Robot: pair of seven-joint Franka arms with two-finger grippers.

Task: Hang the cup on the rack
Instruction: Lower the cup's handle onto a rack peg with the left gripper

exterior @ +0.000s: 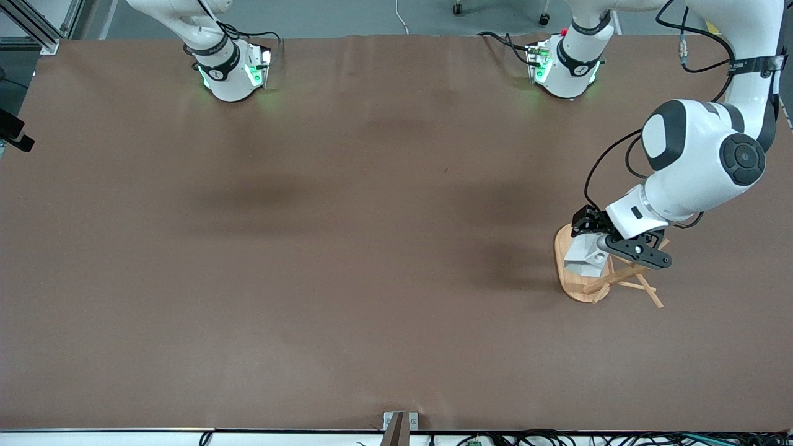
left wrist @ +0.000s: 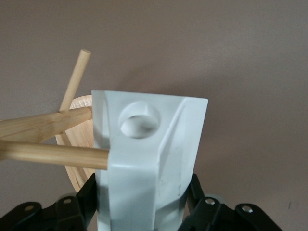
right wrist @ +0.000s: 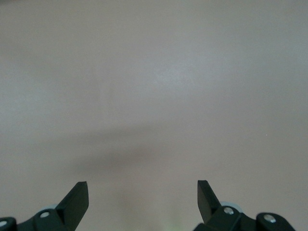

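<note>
Here the left gripper [exterior: 596,243] is hanging over the rack [exterior: 579,286] at the left arm's end of the tabletop [exterior: 347,248], pinching the cup [left wrist: 144,159] by its body. One peg [left wrist: 53,154] is touching the cup's handle beside the round hole. The right gripper [right wrist: 143,202] is waiting, fingers spread, over bare tabletop.

**Brown table, one rack standing on it**

The brown table [exterior: 347,248] carries both robot bases along its 12 o'clock edge. The bamboo rack [exterior: 579,286] rests by its oval base at about 3 o'clock, toward the left arm's end of the table.
</note>
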